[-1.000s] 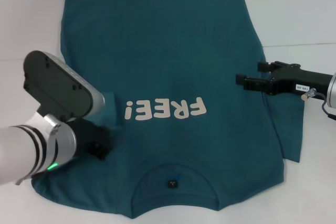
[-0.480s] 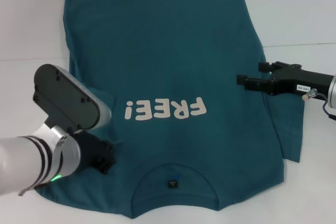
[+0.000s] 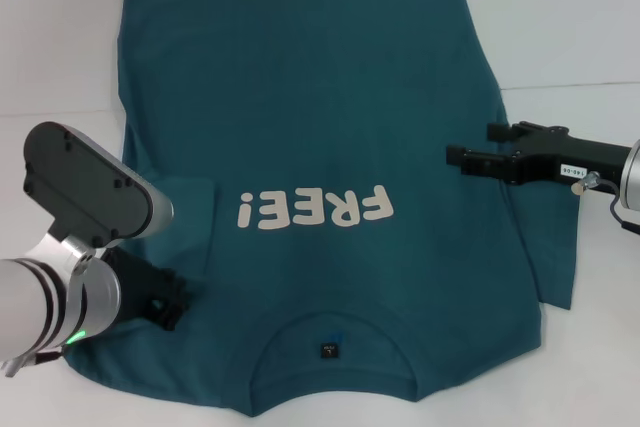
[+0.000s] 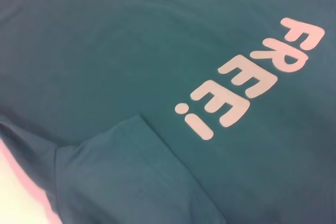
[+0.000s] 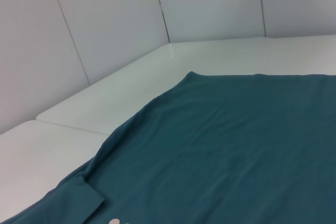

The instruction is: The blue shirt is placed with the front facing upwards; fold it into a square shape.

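The shirt (image 3: 330, 177) lies face up on the white surface (image 3: 560, 17), collar near the robot, hem at the far side, "FREE!" lettering (image 3: 315, 209) across the middle. Its left sleeve (image 3: 185, 217) is already turned in over the body, its edge lying just left of the lettering; the left wrist view shows that flap (image 4: 131, 177) flat, with one clean crease.

The left end effector (image 3: 160, 297) sits low over the near-left shoulder of the shirt. Its fingers are closed, but whether they are pinching cloth, I cannot tell; the arm's housing hides them. The right end effector (image 3: 478, 160) hovers over the right edge of the shirt at mid-height, fingers parted with nothing between them.

Risks, as I judge them:
- If the left end effector lifts away while snagging cloth, the folded sleeve may flip back out or bunch.
- The right sleeve (image 3: 555, 247) lies spread out beyond the body; a grasp that takes only the top layer would drag the front and wrinkle the lettering instead of folding the side over.
- Uneven side folds would leave a skewed rectangle, not a square.
- Pulling hard could slide the whole shirt on the smooth surface.

No containers are in view.
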Controlling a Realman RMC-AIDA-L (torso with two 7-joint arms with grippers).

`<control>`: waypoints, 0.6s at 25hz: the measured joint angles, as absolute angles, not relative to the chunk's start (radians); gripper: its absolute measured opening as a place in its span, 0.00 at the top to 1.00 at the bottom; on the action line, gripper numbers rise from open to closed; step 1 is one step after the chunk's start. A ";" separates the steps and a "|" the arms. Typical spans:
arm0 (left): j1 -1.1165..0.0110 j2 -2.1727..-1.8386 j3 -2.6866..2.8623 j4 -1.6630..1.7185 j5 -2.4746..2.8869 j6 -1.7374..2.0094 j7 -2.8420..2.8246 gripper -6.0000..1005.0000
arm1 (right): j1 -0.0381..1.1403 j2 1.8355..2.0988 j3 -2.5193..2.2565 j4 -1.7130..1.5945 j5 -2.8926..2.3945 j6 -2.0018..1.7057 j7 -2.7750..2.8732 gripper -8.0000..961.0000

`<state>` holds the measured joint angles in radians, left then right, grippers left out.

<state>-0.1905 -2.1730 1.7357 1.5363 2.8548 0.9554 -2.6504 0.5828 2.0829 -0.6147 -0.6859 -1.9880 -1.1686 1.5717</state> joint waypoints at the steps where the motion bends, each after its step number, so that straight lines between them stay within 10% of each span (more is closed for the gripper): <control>1: -0.185 -2.173 1.736 1.540 2.855 0.953 -2.649 0.98 | 0.582 2.083 -0.615 -0.686 -1.988 -1.169 1.572 0.05; 15: -0.143 -2.175 1.678 1.618 2.854 0.940 -2.645 0.60 | 0.568 2.082 -0.609 -0.684 -1.987 -1.171 1.563 0.05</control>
